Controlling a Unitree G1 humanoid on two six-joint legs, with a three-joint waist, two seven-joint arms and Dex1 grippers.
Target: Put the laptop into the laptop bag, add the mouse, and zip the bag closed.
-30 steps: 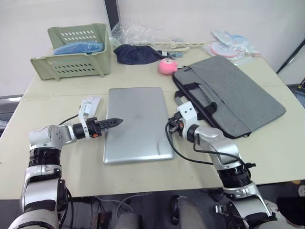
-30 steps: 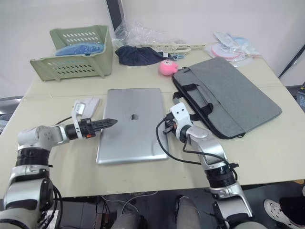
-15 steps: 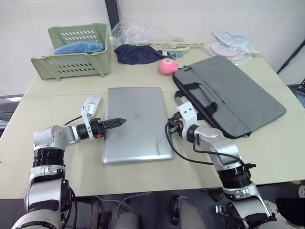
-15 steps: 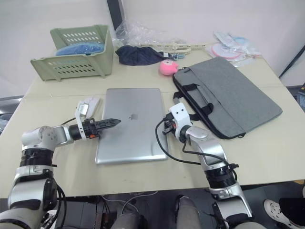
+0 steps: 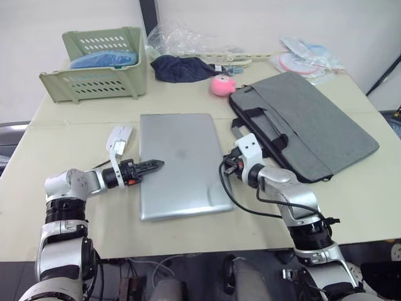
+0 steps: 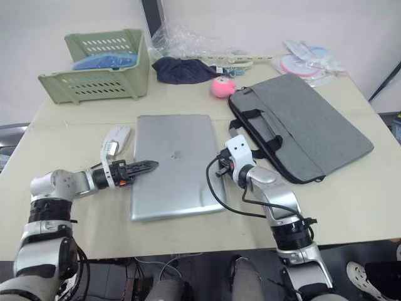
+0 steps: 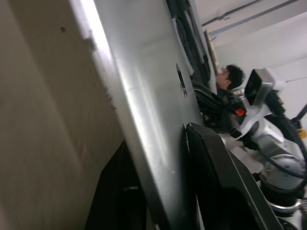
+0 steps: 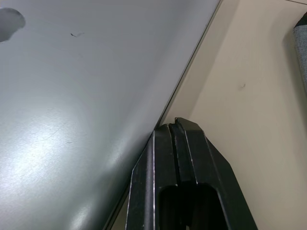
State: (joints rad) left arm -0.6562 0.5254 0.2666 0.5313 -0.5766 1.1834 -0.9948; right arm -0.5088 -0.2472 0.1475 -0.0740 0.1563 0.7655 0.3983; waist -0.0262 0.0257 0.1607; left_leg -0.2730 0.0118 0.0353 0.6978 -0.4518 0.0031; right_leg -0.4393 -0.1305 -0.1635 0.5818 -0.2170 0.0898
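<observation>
Left gripper (image 6: 149, 165) has slid a bit further along the laptop's (image 6: 174, 164) left edge since a second ago; laptop itself has turned slightly, near end now angled toward the right. In the left wrist view the fingers (image 7: 225, 182) straddle the laptop's edge, one black finger above the lid and one below, and they are still closing on it. Right gripper (image 8: 178, 125) sits at the laptop's right edge, fingers pressed together with nothing between them, tips touching the lid's rim.

Only marking readable: dark apple logo at the lid centre. No other writing legible.

Laptop lies flat, lid closed, at the table's middle. Laptop bag (image 6: 307, 125) lies flat just to its right, black handles toward the laptop, not touching it. Mouse (image 6: 117, 135) rests just beside the laptop's far left corner.

Surface is a pale beige table (image 6: 351, 188). At the far side: green slotted basket (image 6: 97, 63) with a blue thing inside, dark blue cloth (image 6: 182, 69), pink plush toy (image 6: 222, 87) near the bag's far corner, clear plastic wrap (image 6: 182, 41), packets (image 6: 307, 63). White walls behind.
</observation>
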